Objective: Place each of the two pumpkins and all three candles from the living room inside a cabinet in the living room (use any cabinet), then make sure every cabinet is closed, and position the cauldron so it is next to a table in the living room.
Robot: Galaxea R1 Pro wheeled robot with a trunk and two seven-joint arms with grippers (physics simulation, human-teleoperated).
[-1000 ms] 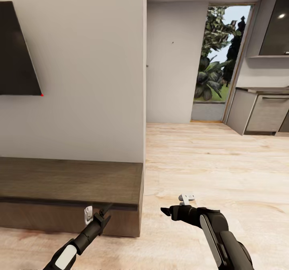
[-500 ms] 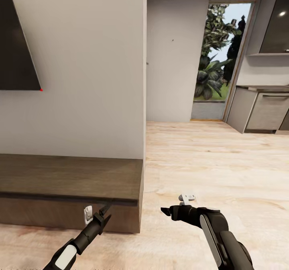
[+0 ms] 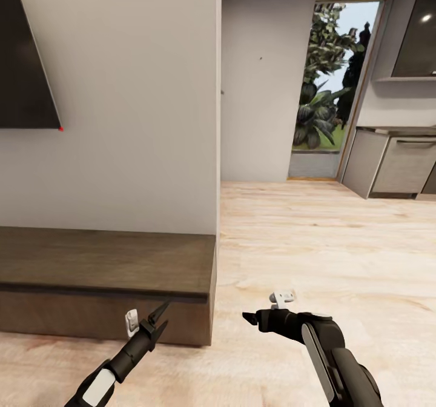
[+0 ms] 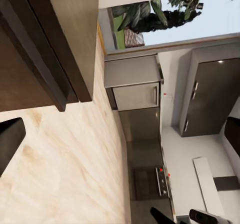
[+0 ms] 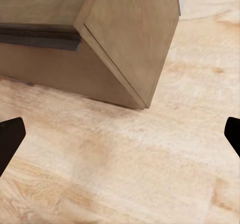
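Head view: we face the end of the low brown cabinet against a white wall, its fronts shut. Our left gripper hovers beside its corner, jaws spread; our right gripper, over bare wood floor, is spread wide and empty. Rolling closer risks the left fingers striking the cabinet.

Dark wall screen, pale wood floor, grey kitchen units (beyond, a garden doorway).
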